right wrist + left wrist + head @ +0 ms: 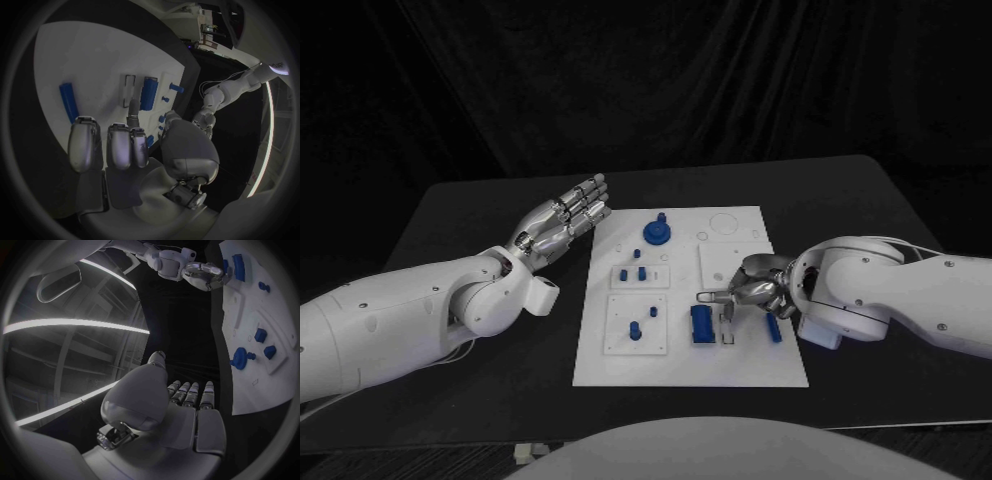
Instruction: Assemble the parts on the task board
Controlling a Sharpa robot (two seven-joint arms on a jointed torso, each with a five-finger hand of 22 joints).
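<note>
Board lies flat on the black table, between the two hands. It is a white plate with small blue parts on it.

The left hand floats just beside the board's far left side. Its fingers are straight and close side by side, pointing away from the robot. It holds nothing and does not touch the board. In the left wrist view the hand shows the same flat fingers, with the board off to its side.

The right hand is over the near right part of the board. Its fingers are curled in, and one finger points out toward the middle of the board. I think it holds nothing, but the palm is hard to see. In the right wrist view the hand has its fingers bent down above the board.

Right under that hand is a white slot. A fat blue block sits just beside the slot, on the side away from the hand. A thin blue bar lies on the other side, close below the hand's wrist.

Farther from the right hand, near the left hand, a round blue knob stands up on the board. Below it two small blue pegs sit on a raised white square. Two more pegs sit on another square closer to the robot.
</note>
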